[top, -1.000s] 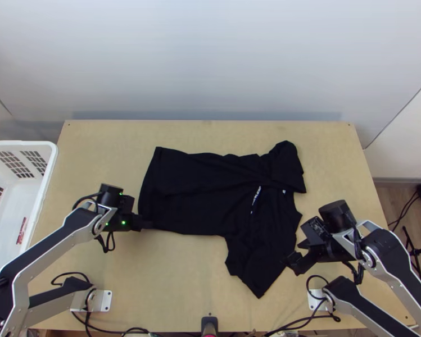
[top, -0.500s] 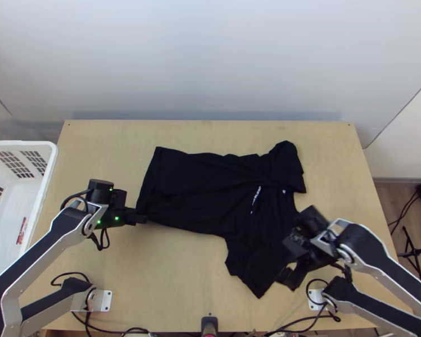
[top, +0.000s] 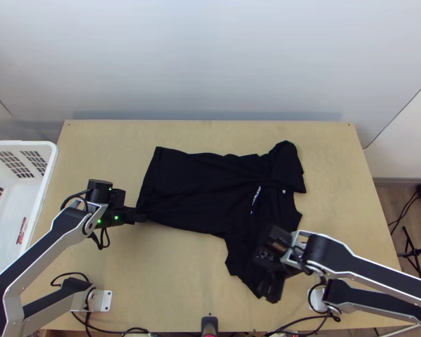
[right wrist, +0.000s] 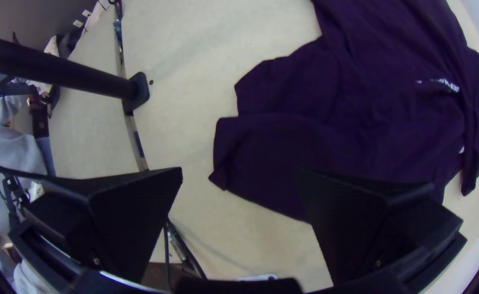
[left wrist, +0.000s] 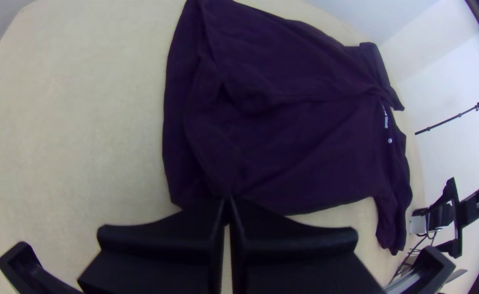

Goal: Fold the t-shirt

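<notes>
Your right claw (right wrist: 240, 172) is wide open and holds nothing. The near sleeve (top: 238, 259) is just beside it, partly under one finger, so your right arm is the closer one for that end. From there, the black shirt (top: 199, 191) goes away from you and to the left, its long way running side to side on the table (top: 176, 281). At the bottom end, your left claw (left wrist: 226, 200) is closed, pinching the near corner. Next, I think, pinch the sleeve.
</notes>
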